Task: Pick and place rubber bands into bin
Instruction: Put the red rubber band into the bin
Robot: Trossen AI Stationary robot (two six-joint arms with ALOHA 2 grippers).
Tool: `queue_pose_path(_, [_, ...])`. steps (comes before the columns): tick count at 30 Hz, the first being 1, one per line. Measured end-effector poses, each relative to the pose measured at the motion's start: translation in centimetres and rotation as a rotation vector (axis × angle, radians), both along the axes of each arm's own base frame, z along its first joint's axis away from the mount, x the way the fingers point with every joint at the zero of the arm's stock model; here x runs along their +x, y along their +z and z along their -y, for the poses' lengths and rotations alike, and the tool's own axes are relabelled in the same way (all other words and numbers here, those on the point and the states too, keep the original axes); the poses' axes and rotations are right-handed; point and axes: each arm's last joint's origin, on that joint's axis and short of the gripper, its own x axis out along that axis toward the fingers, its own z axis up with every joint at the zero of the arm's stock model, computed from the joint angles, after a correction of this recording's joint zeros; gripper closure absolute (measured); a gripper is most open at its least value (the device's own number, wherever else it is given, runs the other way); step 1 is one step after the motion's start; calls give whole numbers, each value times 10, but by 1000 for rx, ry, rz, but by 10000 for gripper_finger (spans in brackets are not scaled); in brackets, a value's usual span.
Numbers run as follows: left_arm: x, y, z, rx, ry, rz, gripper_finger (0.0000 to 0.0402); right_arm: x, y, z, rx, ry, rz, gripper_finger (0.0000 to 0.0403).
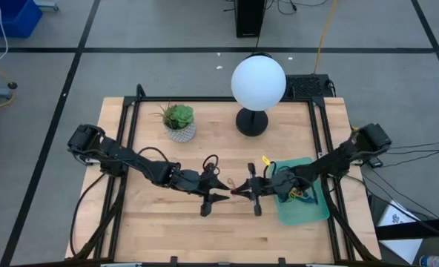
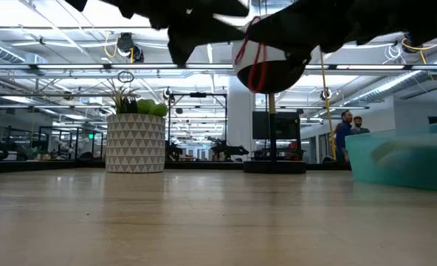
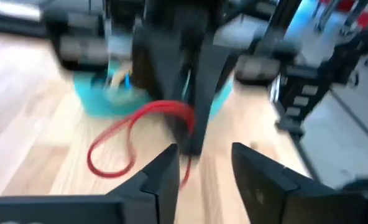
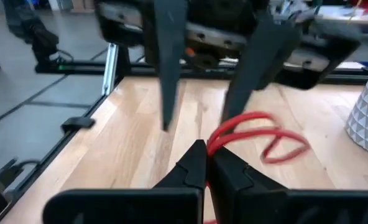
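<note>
Handover mid-table: right gripper [image 4: 206, 163] pinched tight on red rubber band [image 4: 268, 138], left gripper [image 3: 202, 171] parted, letting go; teal bin [image 1: 317, 209] beside right arm

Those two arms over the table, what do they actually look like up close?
Both arms are dark, jointed and slim, with black cables looping along them. Each ends in a gripper, left gripper and right gripper, made of two flat black fingers tapering to narrow tips. No markings are readable on them.
</note>
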Motion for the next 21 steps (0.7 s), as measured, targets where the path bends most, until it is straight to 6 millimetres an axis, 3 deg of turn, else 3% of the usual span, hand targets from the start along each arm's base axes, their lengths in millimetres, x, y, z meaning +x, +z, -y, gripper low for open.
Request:
queue_pose_path(10, [-17, -18, -13, -61, 29, -324, 210, -55, 42, 9, 29, -17, -321, 402])
queue_pose_path(18, [-23, -25, -15, -61, 60, -425, 209, -100, 113, 20, 17, -161, -616, 403])
queue_pose_path(21, [-23, -25, -15, -62, 60, -423, 208, -113, 131, 25, 43, -244, -745, 403])
